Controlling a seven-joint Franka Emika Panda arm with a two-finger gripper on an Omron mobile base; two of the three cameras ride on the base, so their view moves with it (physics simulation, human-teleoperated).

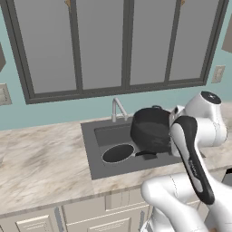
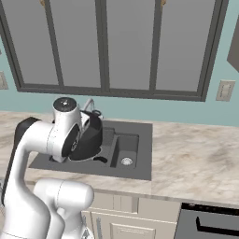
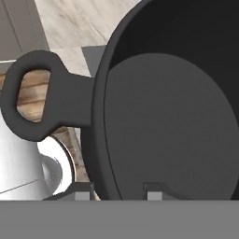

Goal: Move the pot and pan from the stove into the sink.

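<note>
One desk [image 1: 41, 163] holds one sink [image 1: 97, 156]. One dark grey pot [image 1: 152, 129], round with tall walls, hangs tipped over the sink, its loop handle [image 3: 35, 100] sticking sideways. One black pan [image 1: 118, 153] lies inside the sink, handle pointing right. The pincer [image 3: 119, 189] is open around the pot's rim.

Sink [image 1: 93, 154] left half taken by pan [image 1: 118, 153], handle pointing right. Pot [image 1: 151, 128] hangs tilted above right half, blocking access from that side. Faucet [image 1: 118, 108] stands at back rim, just beside pot. Counter [image 1: 41, 163] left of basin bare, open approach.
</note>
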